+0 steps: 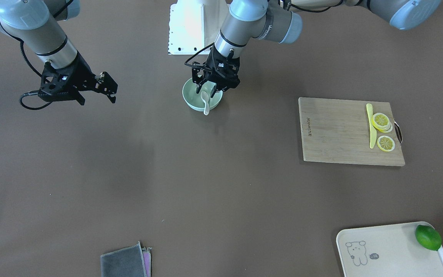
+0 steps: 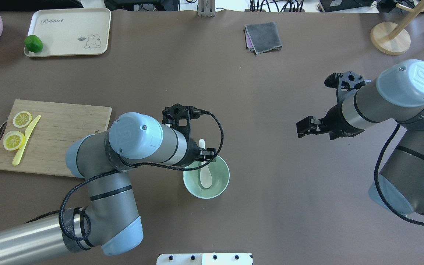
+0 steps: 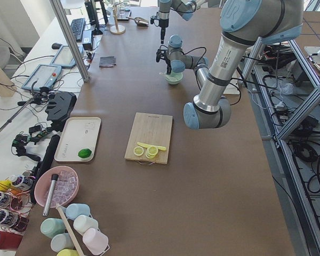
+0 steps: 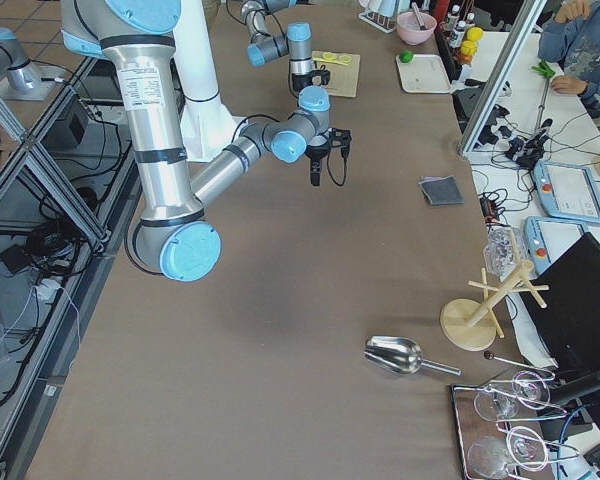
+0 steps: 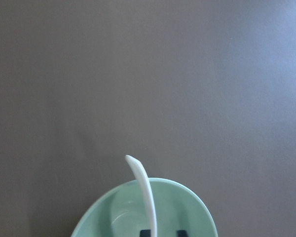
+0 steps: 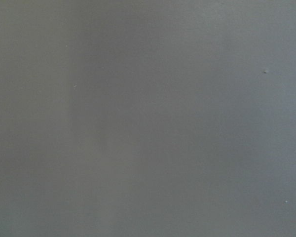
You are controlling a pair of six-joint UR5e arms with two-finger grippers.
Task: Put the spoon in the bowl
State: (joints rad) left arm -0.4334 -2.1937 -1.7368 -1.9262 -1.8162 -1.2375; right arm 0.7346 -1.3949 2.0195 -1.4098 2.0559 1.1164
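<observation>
- The counter [image 2: 256, 110] carries the bowl [image 2: 220, 187] near its middle, directly beneath the left arm's bent, downward-pointing wrist.
- The right gripper [image 1: 97, 99] hangs well apart over bare counter, spread.
- The left gripper [image 1: 207, 92] is spread, with a finger either side of the spoon [image 2: 206, 178], pinching nothing.
- The spoon's scoop lies in the bowl; its handle leans over the far rim, pointing away from the robot.
- A straight lift probably clears it.
</observation>
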